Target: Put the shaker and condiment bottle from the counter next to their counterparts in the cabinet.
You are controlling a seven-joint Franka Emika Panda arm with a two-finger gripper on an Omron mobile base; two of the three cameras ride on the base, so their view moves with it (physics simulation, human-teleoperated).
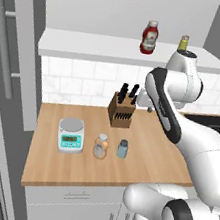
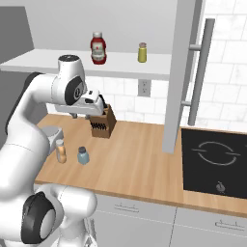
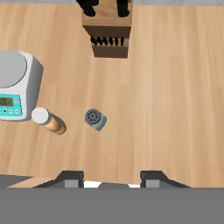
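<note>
1. The surface (image 1: 138, 162), light wood, carries everything yet to be moved; both task items stand on it, so the job is at its opening step, by my reading.
2. The cabinet (image 1: 102, 47) is open above, its white shelf holding the ketchup (image 1: 150, 36) and, at 3 o'clock from it, the yellow shaker (image 2: 142, 52).
3. The arm is raised over the front edge of the surface, hand looking straight down on the items.
4. The scale (image 1: 71, 135) sits at 9 o'clock of the two items; the knife block (image 1: 121, 110) stands at 12 o'clock, near the wall.
5. The claw (image 3: 111, 178) hangs high above the surface, holding nothing; its tips stand apart with bare wood between them, a moderate gap.
6. The bottle (image 1: 101, 146), white-topped, stands just beside the scale, apart from it.
7. The shaker (image 1: 122, 148), blue-grey, stands upright at 3 o'clock of the bottle, near but not touching.
8. In the hand view the shaker (image 3: 95, 119) lies toward 11 o'clock from the claw. The next move, I judge, calls for shifting over it, descending, and closing on its body without knocking the bottle (image 3: 49, 121).
</note>
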